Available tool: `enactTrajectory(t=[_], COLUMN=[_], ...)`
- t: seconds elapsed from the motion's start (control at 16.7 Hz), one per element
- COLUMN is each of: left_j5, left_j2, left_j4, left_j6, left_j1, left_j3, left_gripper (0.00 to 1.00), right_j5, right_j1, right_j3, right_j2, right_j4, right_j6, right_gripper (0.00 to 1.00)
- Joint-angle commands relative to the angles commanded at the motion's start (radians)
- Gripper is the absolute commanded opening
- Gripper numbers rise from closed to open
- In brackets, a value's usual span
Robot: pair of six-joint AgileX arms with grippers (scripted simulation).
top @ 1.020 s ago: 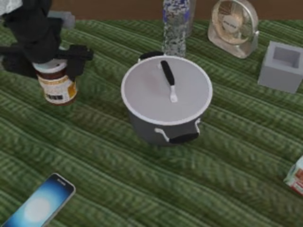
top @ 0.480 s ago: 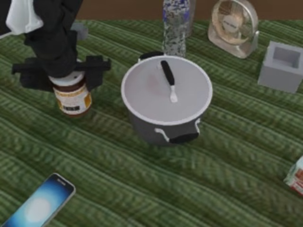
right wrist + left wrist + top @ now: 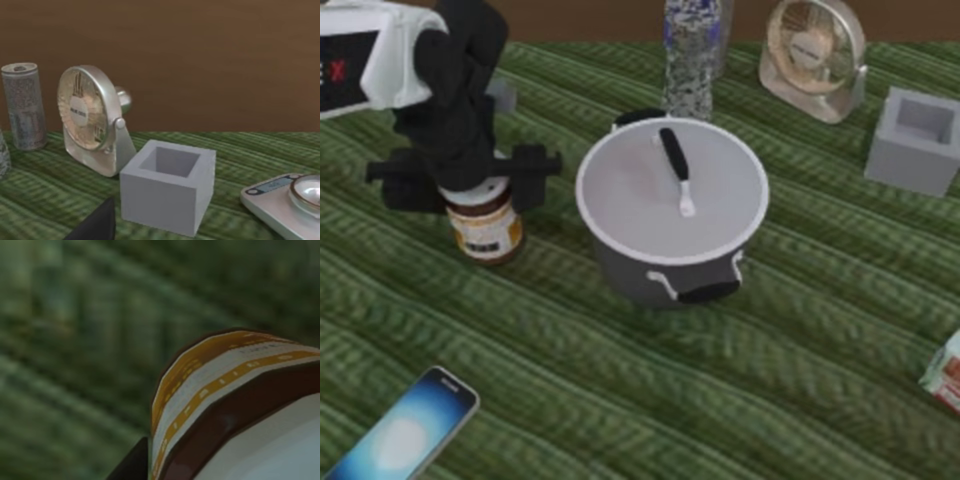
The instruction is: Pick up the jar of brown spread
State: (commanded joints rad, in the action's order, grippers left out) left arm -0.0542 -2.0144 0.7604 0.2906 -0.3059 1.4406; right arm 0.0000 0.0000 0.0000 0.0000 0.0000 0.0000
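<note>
My left gripper (image 3: pixel 468 180) is clamped on the jar of brown spread (image 3: pixel 487 227), fingers either side of its white lid, at the table's left, just left of the grey pot (image 3: pixel 670 205). Can't tell whether the jar is clear of the green cloth (image 3: pixel 620 380). Left wrist view is mostly filled by the green cloth, the jar at lower right. Right arm is out of the top view; its fingers can't be judged

— What covered the tabletop (image 3: pixel 620 400)?
— A green ribbed cloth. A grey lidded pot (image 3: pixel 670 215) sat mid-table, a round silver fan (image 3: pixel 814 57) and grey hollow cube (image 3: pixel 918 140) toward the far right.
— Anything nearer?
— A lit smartphone (image 3: pixel 405 430) lay flat, front left.
</note>
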Motion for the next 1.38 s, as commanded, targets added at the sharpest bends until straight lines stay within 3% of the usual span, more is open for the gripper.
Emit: enactTrajectory(t=[0.24,1.02,1.38], left_j5=[0.0,0.0,0.0], left_j2=[-0.007,-0.007,-0.007], left_j4=[-0.01,-0.01,-0.01], left_j6=[0.0,0.0,0.0], left_j1=[0.0,0.0,0.0], left_j3=[-0.006,-0.006,-0.006], left_gripper=[0.0,0.98,1.0], right_j5=[0.0,0.0,0.0], right_j1=[0.0,0.0,0.0], right_j3=[0.0,0.0,0.0], right_j2=[0.0,0.0,0.0], right_j4=[0.0,0.0,0.0], right_j6=[0.0,0.0,0.0], right_gripper=[1.0,1.0,1.0])
